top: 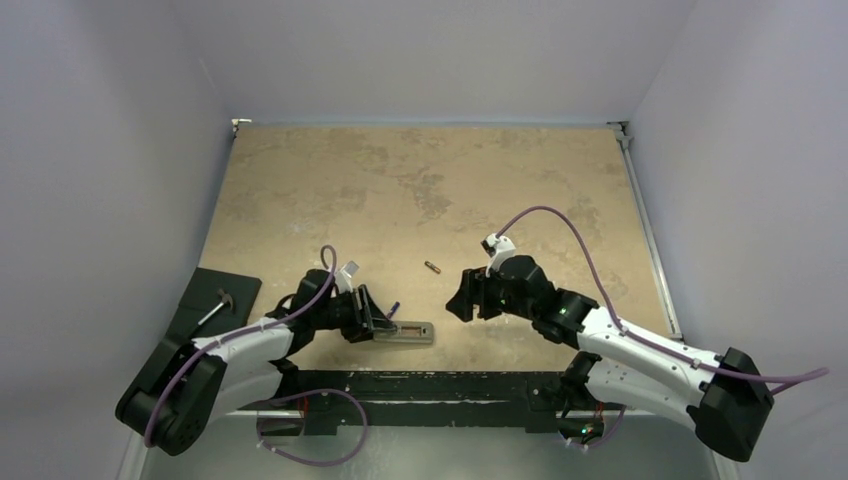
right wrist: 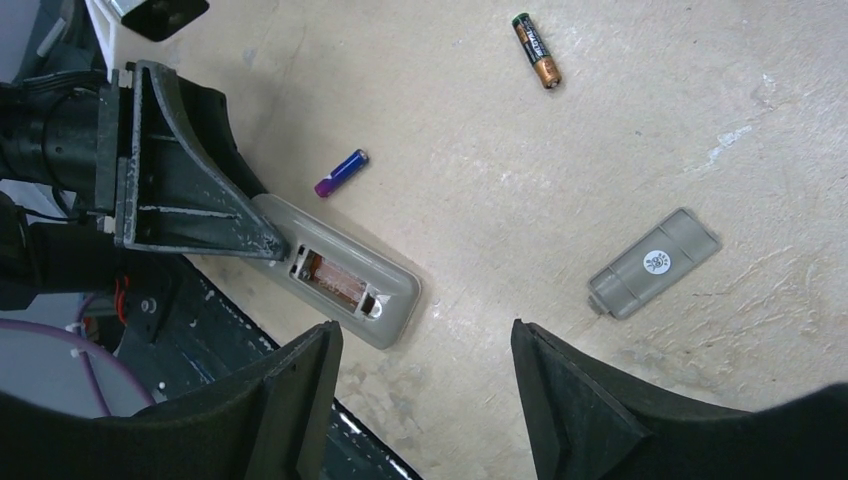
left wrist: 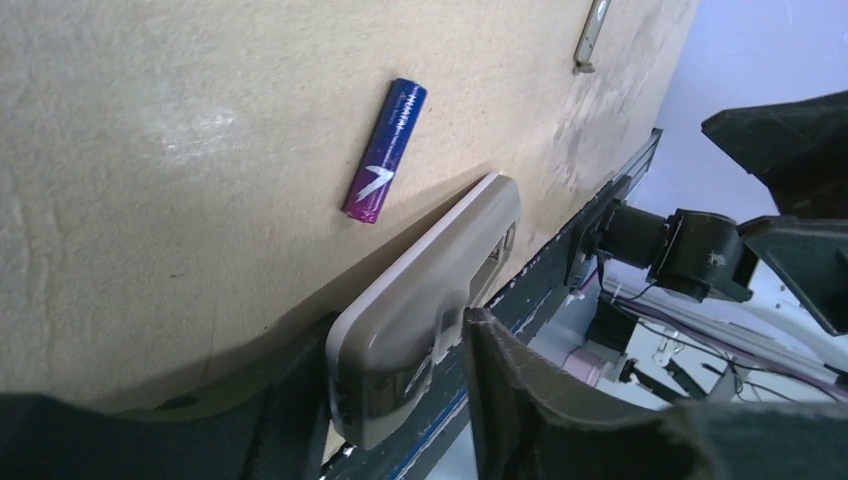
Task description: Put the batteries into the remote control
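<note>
The remote control [top: 410, 332] lies grey back up near the table's front edge, with its battery recess open [right wrist: 335, 280]. My left gripper [top: 372, 322] is opening at its left end, and the remote sits between the jaws in the left wrist view [left wrist: 430, 280]. The purple-blue battery [top: 393, 311] lies loose just beyond the remote [left wrist: 386, 150] [right wrist: 341, 173]. The brown battery with a gold end [top: 432, 267] lies farther out [right wrist: 537, 50]. My right gripper [top: 462, 300] is open and empty [right wrist: 425, 335], hovering to the right of the remote.
A small flat grey cover piece [right wrist: 653, 262] lies on the table right of the remote. A black mat [top: 215, 295] with a small tool sits at the left. A black rail [top: 430, 385] runs along the front edge. Walls enclose the table.
</note>
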